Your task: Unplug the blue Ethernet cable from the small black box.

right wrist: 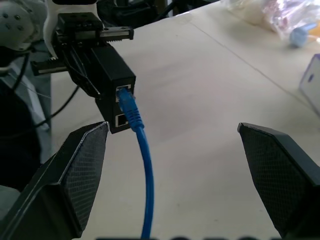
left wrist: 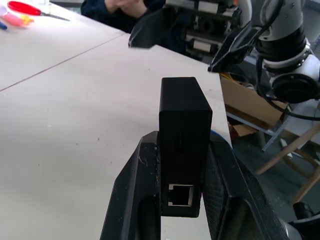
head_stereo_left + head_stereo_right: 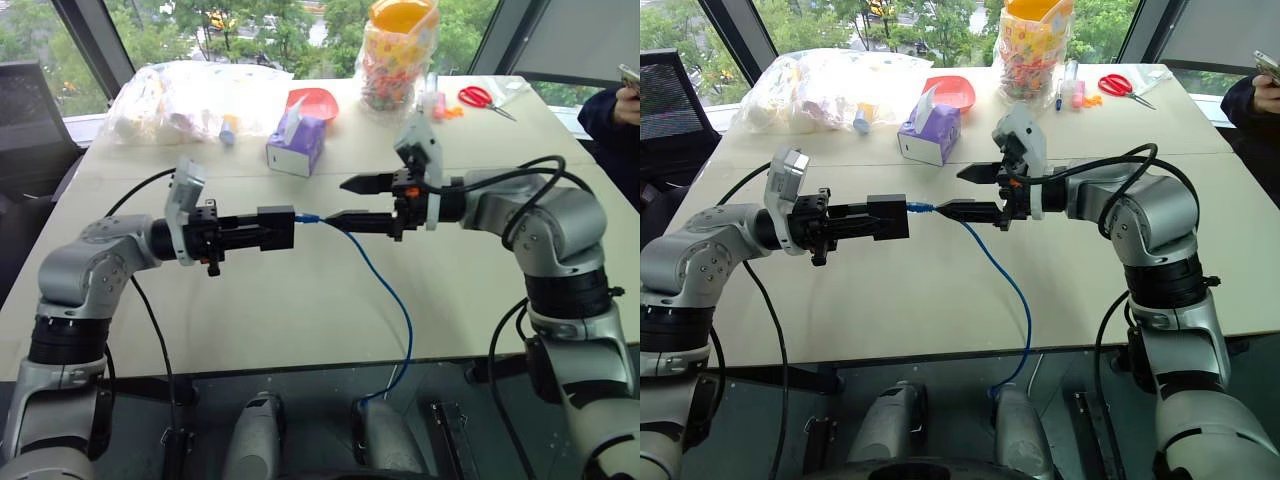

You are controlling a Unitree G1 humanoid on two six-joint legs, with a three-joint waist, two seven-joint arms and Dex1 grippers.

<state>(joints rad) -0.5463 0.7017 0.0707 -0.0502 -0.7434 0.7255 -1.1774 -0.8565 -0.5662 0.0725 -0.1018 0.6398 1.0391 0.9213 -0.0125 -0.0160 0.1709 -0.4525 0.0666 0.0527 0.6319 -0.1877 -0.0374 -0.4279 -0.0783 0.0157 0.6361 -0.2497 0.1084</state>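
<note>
My left gripper (image 3: 262,229) is shut on the small black box (image 3: 277,228) and holds it level above the table. The blue Ethernet cable (image 3: 392,295) is plugged into the box's end that faces my right gripper; its plug (image 1: 128,102) sits in the upper of two ports. From there the cable droops over the table's front edge. My right gripper (image 3: 350,202) is open and points at the box from the right. The cable (image 1: 145,175) runs between its spread fingers (image 1: 80,172) without touching them. The box's other end (image 2: 180,195) shows an empty port.
At the table's back stand a purple tissue box (image 3: 296,143), a red bowl (image 3: 315,100), a clear plastic bag (image 3: 190,100) and a bag of colourful pieces (image 3: 398,55). Red scissors (image 3: 485,98) lie at the back right. A person's sleeve (image 3: 610,115) shows at the right edge.
</note>
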